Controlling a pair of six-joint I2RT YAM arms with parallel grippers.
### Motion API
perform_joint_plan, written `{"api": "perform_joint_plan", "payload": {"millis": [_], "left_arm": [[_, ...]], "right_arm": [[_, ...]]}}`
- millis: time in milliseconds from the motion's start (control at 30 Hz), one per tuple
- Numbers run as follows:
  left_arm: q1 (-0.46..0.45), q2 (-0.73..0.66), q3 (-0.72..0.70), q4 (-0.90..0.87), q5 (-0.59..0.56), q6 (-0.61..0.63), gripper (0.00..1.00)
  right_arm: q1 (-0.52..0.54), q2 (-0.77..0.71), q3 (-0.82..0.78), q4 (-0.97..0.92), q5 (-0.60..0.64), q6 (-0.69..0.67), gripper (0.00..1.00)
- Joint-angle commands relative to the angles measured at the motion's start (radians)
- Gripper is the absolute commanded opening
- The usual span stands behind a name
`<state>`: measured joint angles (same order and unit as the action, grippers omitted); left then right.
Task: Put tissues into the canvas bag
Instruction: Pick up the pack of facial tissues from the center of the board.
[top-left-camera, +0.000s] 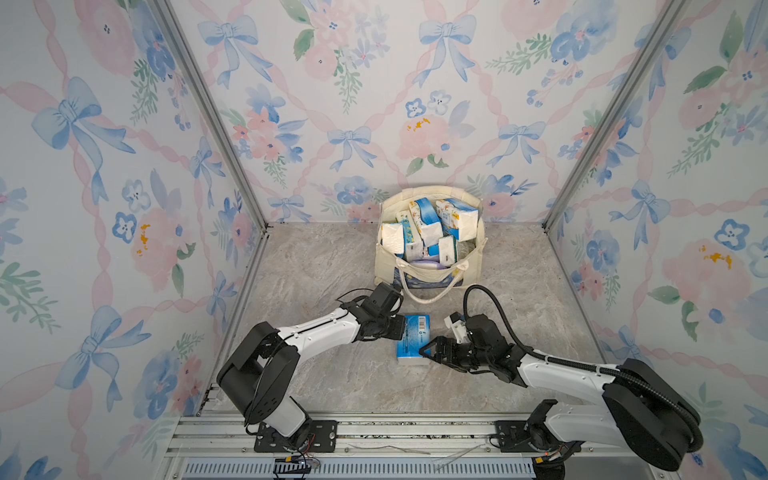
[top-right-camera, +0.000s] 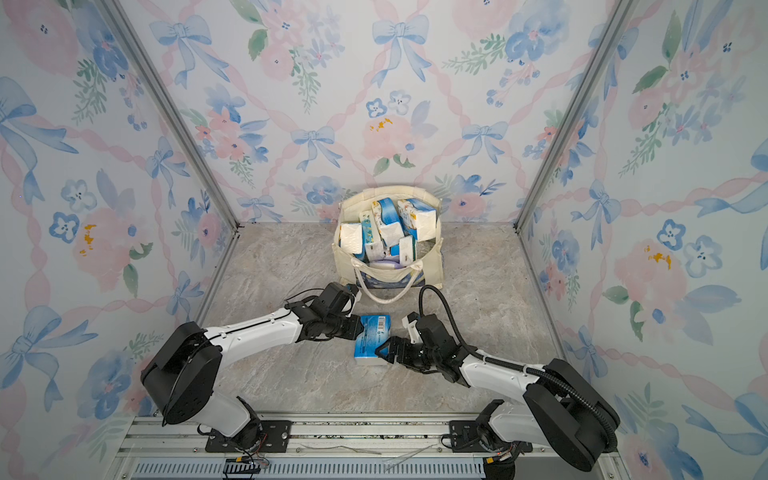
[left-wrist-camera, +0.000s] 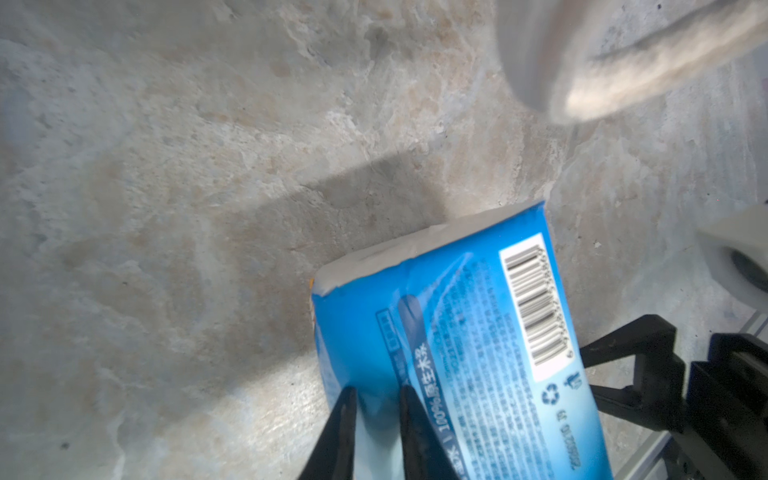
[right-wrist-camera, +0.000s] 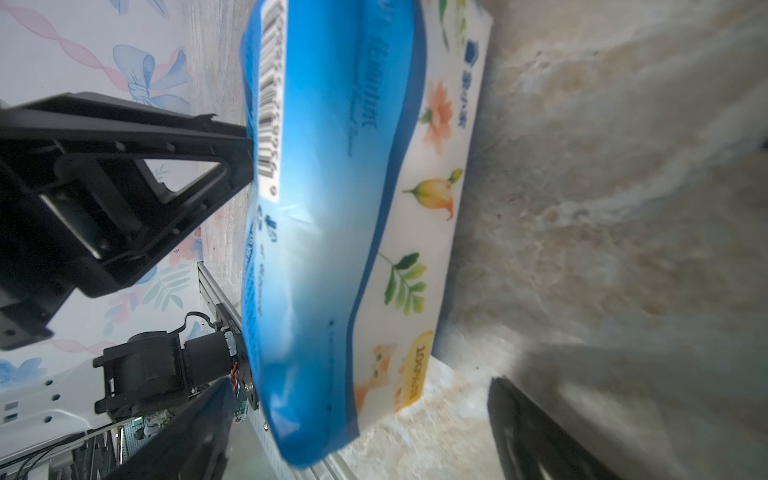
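One blue tissue pack (top-left-camera: 413, 338) (top-right-camera: 372, 338) with a barcode lies barcode side up on the marble floor between both arms. My left gripper (top-left-camera: 402, 328) (top-right-camera: 360, 328) (left-wrist-camera: 376, 399) is shut on the pack (left-wrist-camera: 457, 332), pinching a fold of wrapper at its edge. My right gripper (top-left-camera: 426, 356) (top-right-camera: 380, 353) (right-wrist-camera: 359, 384) stands open at the pack's near end (right-wrist-camera: 332, 208), jaws wide on either side. The cream canvas bag (top-left-camera: 386, 270) (top-right-camera: 345, 266) stands open behind, holding several tissues (top-left-camera: 428, 224) (top-right-camera: 390, 224).
The bag's cream handle loop (top-left-camera: 432, 293) (left-wrist-camera: 648, 70) hangs onto the floor just behind the left gripper. Floral walls close the workspace on three sides. A metal rail (top-left-camera: 374, 436) carries both arm bases at the front.
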<state>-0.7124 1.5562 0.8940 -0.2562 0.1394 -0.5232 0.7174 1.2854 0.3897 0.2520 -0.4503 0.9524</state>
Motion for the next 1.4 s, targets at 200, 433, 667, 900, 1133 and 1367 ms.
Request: {"api": "perform_joint_plan", "payload": {"millis": [200,433,667,900,1133,1367], "left_arm": [[0.007,0.037,-0.033,-0.026,-0.005,0.009,0.22],[0.015,0.027,-0.051,-0.018,0.011,0.002,0.21],[0.030,-0.004,-0.064,-0.018,0.024,0.002,0.21],[0.042,-0.039,-0.058,-0.018,0.043,-0.002,0.21],[0.078,-0.102,-0.055,-0.021,0.078,-0.003,0.27],[0.236,-0.304,-0.044,-0.093,0.074,0.034,0.31]], "right_arm": [[0.027,0.173,-0.020,0.248,-0.046,0.110,0.97],[0.043,0.344,-0.012,0.506,-0.076,0.216,0.89],[0.043,0.349,-0.029,0.525,-0.044,0.234,0.82],[0.046,0.191,0.014,0.224,0.056,0.105,0.60],[0.048,0.041,0.086,-0.025,0.096,-0.013,0.47],[0.073,-0.094,0.299,-0.590,0.000,-0.320,0.47]]}}
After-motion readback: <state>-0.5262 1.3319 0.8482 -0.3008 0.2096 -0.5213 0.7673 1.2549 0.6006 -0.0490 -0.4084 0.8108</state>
